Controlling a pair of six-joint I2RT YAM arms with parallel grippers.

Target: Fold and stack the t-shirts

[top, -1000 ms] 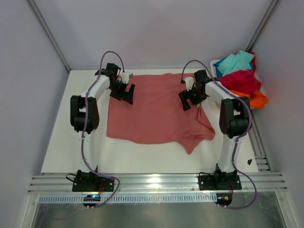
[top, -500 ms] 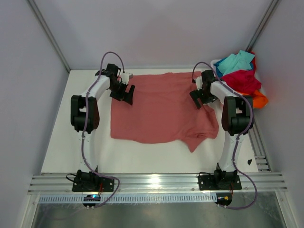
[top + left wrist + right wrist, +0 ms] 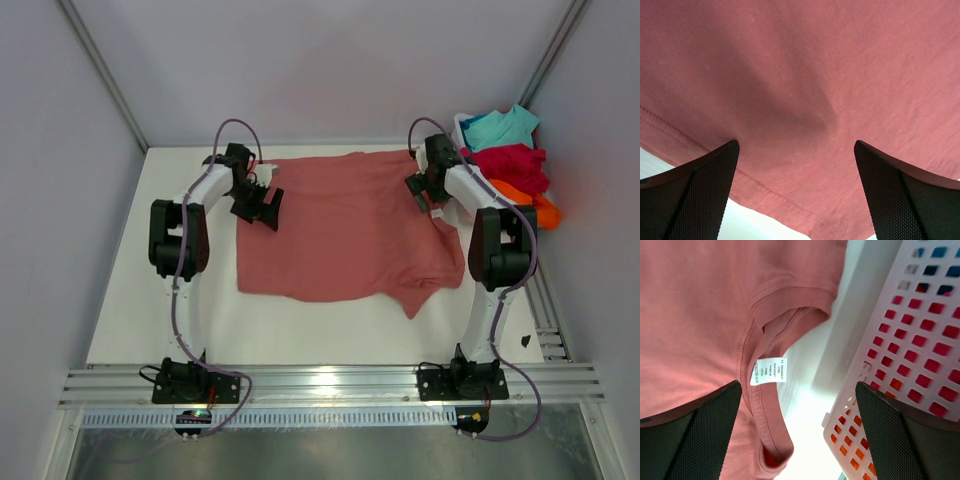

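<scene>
On the table (image 3: 150, 300), centre: the salmon-pink tee (image 3: 345, 230) lies spread nearly flat and turned sideways, with its hem toward the left arm and its neck opening toward the right arm. One sleeve juts out at the near right corner.

Left pincer (image 3: 265, 205) (image 3: 796, 145): fingers set wide apart with nothing between them, poised low over the cloth just inside the stitched hem. Contact with the fabric cannot be told.

Right pincer (image 3: 425, 190) (image 3: 799, 385): likewise spread wide and empty, above the collar, with the white label (image 3: 769, 370) showing inside the neckline. The white tub (image 3: 900, 365) stands just beside it.

Judgement: the two pincers sit over opposite ends of the shirt because a flat spread is needed first. Each is placed to pinch an edge for the first fold. No fold is made yet, so the task is at an early stage.

Waiting stock: the turquoise tee (image 3: 497, 128), crimson tee (image 3: 510, 165) and orange tee (image 3: 530, 200) are heaped in the tub at the far right corner. They are unfolded and right beside the working area.

Risk: the collar lies close to the tub wall, so the right pincer has little room.
</scene>
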